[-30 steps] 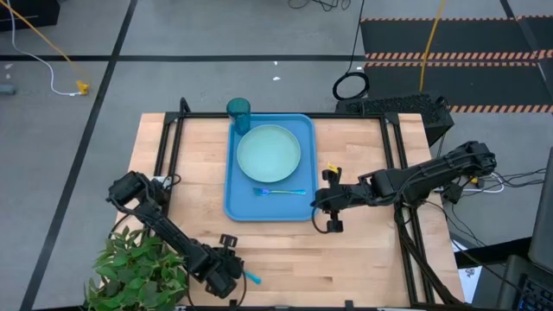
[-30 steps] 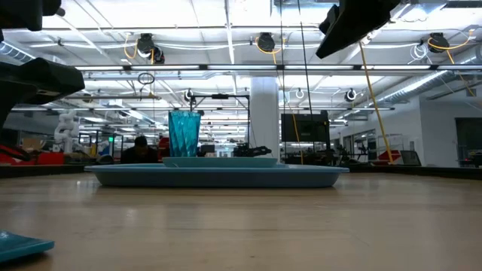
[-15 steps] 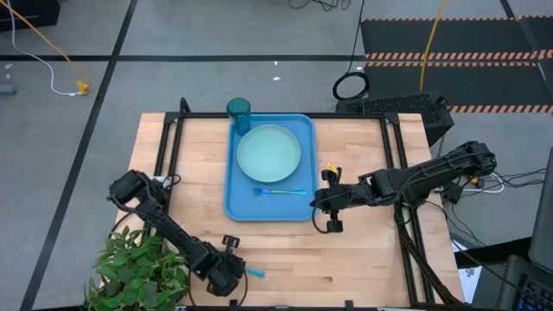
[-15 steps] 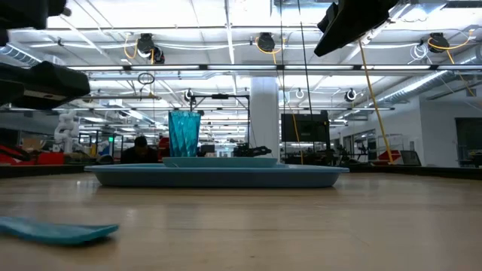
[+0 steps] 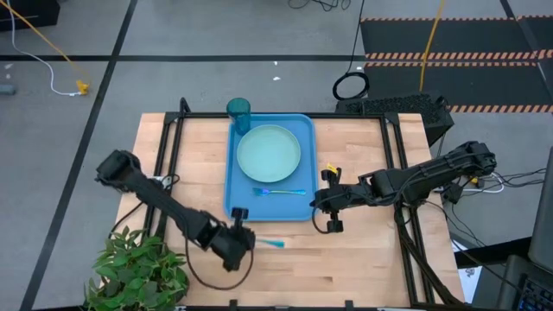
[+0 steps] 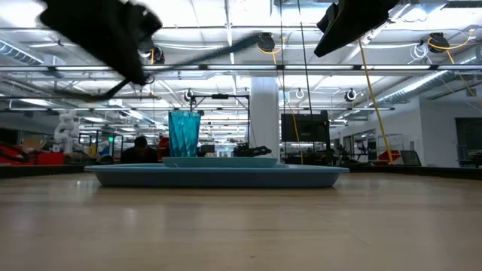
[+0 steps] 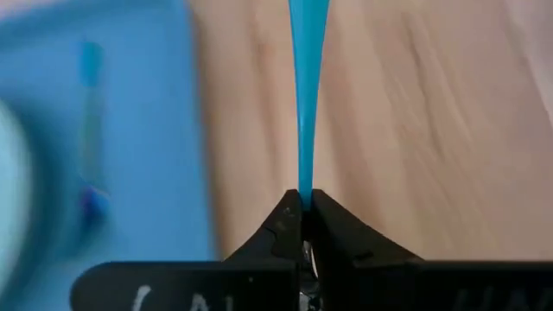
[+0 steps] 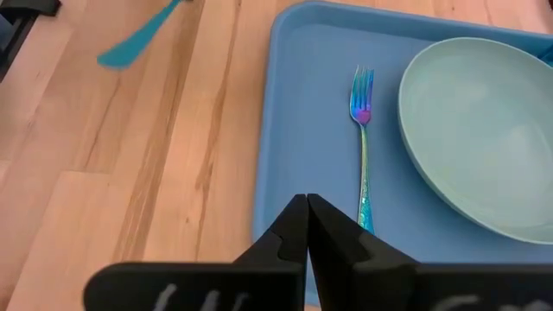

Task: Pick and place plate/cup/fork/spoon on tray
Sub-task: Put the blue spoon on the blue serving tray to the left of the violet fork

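the large bright blue rectangular plastic tray (image 5: pixel 235 203) already holds the round pale mint-green plate (image 5: pixel 269 153) and the slim blue pronged fork (image 5: pixel 278 192), with the small translucent teal cup (image 5: pixel 238 111) at its far corner. the left gripper (image 5: pixel 242 243) is pinched tight on the blue-handled spoon (image 5: pixel 268 244), just off the tray's near edge. held by its narrow neck, the spoon could twist or slip. the right gripper (image 8: pixel 307 204), fingers closed and empty, waits beside the tray.
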`<state>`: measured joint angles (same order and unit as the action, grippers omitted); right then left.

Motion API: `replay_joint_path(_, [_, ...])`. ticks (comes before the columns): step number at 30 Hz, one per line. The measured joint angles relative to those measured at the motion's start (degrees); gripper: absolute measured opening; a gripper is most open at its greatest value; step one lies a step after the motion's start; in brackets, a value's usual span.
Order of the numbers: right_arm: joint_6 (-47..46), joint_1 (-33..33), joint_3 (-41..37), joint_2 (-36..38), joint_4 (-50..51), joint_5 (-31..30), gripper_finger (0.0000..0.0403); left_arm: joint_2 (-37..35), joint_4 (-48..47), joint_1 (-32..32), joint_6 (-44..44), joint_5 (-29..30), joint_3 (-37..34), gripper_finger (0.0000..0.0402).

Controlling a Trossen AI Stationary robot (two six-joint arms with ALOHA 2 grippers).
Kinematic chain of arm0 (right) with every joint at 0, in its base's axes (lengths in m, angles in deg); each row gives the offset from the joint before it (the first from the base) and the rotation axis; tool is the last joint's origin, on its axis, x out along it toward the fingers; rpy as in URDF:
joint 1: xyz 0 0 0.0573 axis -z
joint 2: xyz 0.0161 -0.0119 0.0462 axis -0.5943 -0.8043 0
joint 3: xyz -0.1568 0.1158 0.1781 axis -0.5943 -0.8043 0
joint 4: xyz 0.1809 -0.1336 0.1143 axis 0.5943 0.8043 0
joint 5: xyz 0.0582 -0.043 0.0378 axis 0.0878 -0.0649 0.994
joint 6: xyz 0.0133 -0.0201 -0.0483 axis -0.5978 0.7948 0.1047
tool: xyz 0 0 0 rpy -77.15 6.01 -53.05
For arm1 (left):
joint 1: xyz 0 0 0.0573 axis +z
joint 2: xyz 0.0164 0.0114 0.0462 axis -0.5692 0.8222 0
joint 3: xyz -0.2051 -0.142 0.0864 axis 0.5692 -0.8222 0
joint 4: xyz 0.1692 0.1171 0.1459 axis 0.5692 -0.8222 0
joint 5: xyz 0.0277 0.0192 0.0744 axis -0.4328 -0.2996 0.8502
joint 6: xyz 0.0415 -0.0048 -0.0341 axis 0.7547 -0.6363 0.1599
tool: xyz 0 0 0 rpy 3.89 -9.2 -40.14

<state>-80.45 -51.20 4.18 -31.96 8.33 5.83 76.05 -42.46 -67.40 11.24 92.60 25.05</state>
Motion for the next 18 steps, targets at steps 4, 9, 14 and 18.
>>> replay_joint_path(4, [0.00,0.00,0.00,0.34,0.88,-0.02,0.0000,-3.76,0.98,4.02,5.45,3.07,0.02,0.0008])
replay_joint_path(9, [0.42,-0.61,0.00,2.86,1.17,-2.58,0.0000,-5.08,6.98,10.39,12.39,2.62,0.04,0.0011])
replay_joint_path(14, [0.37,-3.69,0.02,7.17,1.50,-10.68,0.0000,-3.57,10.59,15.39,15.62,-0.69,0.04,0.0008])
replay_joint_path(18, [-0.12,-6.39,0.02,9.76,1.89,-16.15,0.0000,-1.46,13.93,17.89,16.51,-2.72,0.08,0.0009])
